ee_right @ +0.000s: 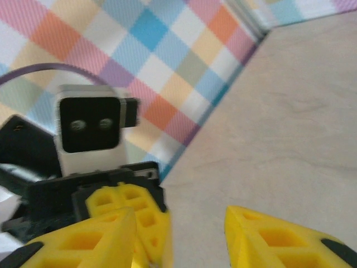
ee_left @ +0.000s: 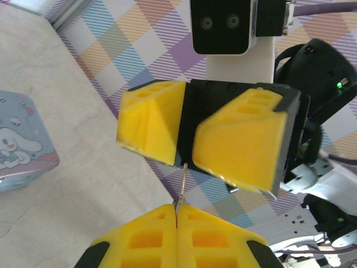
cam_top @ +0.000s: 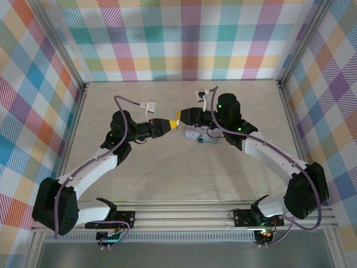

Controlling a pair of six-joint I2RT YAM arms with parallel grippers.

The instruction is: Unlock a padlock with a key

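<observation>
- One container stands on the counter [cam_top: 167, 178]: a pale blue box [ee_left: 22, 151] with a white cartoon rabbit printed on it. Its lid is closed, so what is inside cannot be told.
- In the top view the box lies just beside the right arm's wrist, to the right of where the two hands meet.
- A small darker blue spot [cam_top: 199, 139] sits at the box's near edge in the top view. It is too small to say whether it is the padlock.
- One key [ee_left: 182, 187]: a thin greyish metal strip, pinched upright between the fingers of the left hand [ee_left: 177, 211], its free end pointing at the other hand.
- The left hand's yellow fingers are pressed together on the key, with no gap between them.
- The right hand [ee_left: 189, 164] faces the left one, tip to tip and very near, above the counter. Its two yellow fingers stand apart with a clear gap, holding nothing.
- Counted: one box, one key, two hands, two arms.
</observation>
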